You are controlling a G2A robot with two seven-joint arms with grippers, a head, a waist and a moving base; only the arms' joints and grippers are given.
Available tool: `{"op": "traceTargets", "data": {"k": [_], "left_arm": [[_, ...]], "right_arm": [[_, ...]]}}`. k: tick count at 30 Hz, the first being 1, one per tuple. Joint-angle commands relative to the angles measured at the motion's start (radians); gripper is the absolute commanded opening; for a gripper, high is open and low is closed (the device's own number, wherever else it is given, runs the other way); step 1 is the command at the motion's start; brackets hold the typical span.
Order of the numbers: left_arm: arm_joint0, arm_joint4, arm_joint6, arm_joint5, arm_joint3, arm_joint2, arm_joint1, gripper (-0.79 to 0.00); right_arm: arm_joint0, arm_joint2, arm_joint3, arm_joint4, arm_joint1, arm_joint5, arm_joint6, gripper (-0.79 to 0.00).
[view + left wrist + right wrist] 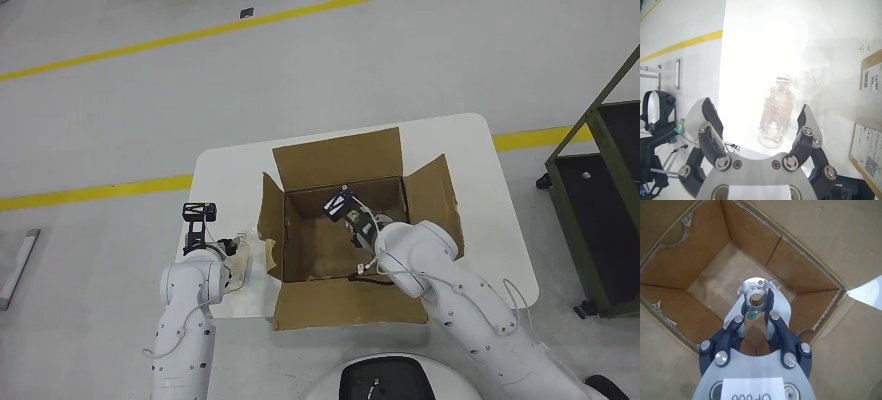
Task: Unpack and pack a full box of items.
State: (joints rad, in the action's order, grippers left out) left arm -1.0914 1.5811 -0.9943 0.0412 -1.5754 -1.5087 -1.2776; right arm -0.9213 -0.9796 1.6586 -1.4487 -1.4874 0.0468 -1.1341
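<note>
- Top view: the right pincer (351, 214) is down inside the open cardboard box (340, 152), whose four flaps stand spread around it on the white table (490, 200). The left pincer (226, 246) is outside the box, close to the flap on that side, above a clear plastic bottle (243, 263). A green-framed cart (600, 190) stands on the floor well beyond the right pincer's side of the table.
- Left wrist view: the left pincer is released, fingers (712, 113) spread wide. The capped bottle lies on its side on the table under the gap, nearer one finger, neck pointing away from the wrist. Labelled box flaps (869, 73) rise just beyond that finger.
- Right wrist view: the right pincer is clenched on the hub of a round metal flange (753, 288). Box walls (800, 262) close in on all sides. A small green piece (751, 316) lies just behind the fingertips.
</note>
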Motion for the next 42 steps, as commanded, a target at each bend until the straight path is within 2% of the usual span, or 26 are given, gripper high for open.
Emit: {"op": "traceTargets", "data": {"k": [1, 6, 9, 15, 22, 23, 24, 26, 29, 34, 42], "left_arm": [[0.0, 0.0, 0.0, 0.0, 0.0, 0.0, 0.0, 0.0], [0.0, 0.0, 0.0, 0.0, 0.0, 0.0, 0.0, 0.0], [0.0, 0.0, 0.0, 0.0, 0.0, 0.0, 0.0, 0.0], [0.0, 0.0, 0.0, 0.0, 0.0, 0.0, 0.0, 0.0], [0.0, 0.0, 0.0, 0.0, 0.0, 0.0, 0.0, 0.0], [0.0, 0.0, 0.0, 0.0, 0.0, 0.0, 0.0, 0.0], [0.0, 0.0, 0.0, 0.0, 0.0, 0.0, 0.0, 0.0], [0.0, 0.0, 0.0, 0.0, 0.0, 0.0, 0.0, 0.0], [0.0, 0.0, 0.0, 0.0, 0.0, 0.0, 0.0, 0.0], [0.0, 0.0, 0.0, 0.0, 0.0, 0.0, 0.0, 0.0], [0.0, 0.0, 0.0, 0.0, 0.0, 0.0, 0.0, 0.0]], "right_arm": [[0.0, 0.0, 0.0, 0.0, 0.0, 0.0, 0.0, -0.785], [-0.009, -0.004, 0.001, -0.002, 0.001, -0.006, 0.024, -0.785], [-0.017, -0.029, 0.048, -0.005, 0.003, -0.016, 0.046, -0.785], [-0.075, -0.16, 0.263, -0.006, 0.022, -0.008, 0.036, -0.785], [-0.211, -0.319, 0.502, -0.076, 0.047, -0.002, -0.032, -0.785], [-0.232, -0.339, 0.521, -0.046, 0.048, -0.012, -0.029, -0.785], [-0.248, -0.365, 0.533, -0.006, 0.049, -0.016, -0.024, -0.785], [-0.265, -0.402, 0.542, -0.045, 0.057, 0.033, -0.049, -0.785], [-0.297, -0.428, 0.566, -0.067, 0.062, 0.042, -0.068, -0.785], [-0.379, -0.485, 0.595, -0.064, 0.067, -0.002, -0.059, -0.785], [-0.492, -0.601, 0.576, -0.059, 0.078, -0.005, -0.057, -0.785]]}}
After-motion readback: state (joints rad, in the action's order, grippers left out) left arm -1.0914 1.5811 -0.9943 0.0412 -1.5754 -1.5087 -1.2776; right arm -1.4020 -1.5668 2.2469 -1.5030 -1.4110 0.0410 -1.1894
